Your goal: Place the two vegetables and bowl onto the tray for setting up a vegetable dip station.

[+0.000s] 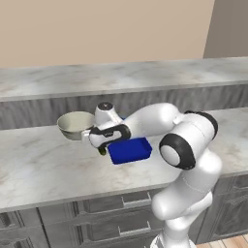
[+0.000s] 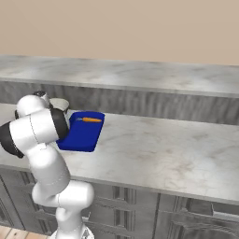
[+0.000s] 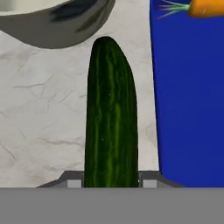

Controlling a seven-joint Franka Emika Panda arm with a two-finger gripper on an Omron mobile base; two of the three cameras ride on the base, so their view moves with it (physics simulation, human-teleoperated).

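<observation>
A dark green cucumber point(image 3: 111, 118) runs straight out from between the fingertips of my gripper point(image 3: 111, 181), which is shut on its near end. Seen from the left base view, the gripper point(image 1: 100, 147) hangs low over the counter between bowl and tray, with the cucumber point(image 1: 102, 151) peeking out under it. The deep blue tray point(image 3: 192, 109) lies right beside the cucumber, and the orange carrot point(image 3: 208, 8) rests inside it at its far end. From the right base view the carrot point(image 2: 89, 120) lies across the tray point(image 2: 84, 135). The grey-cream bowl point(image 1: 76, 124) stands on the counter just left of the tray.
A marble counter point(image 2: 163, 149) stretches wide to the right of the tray. Behind it rises a grey step to a higher marble ledge point(image 1: 121, 77). Drawer fronts point(image 1: 111, 218) sit below the counter's front edge. My own arm point(image 2: 37, 130) hides part of the bowl in the right base view.
</observation>
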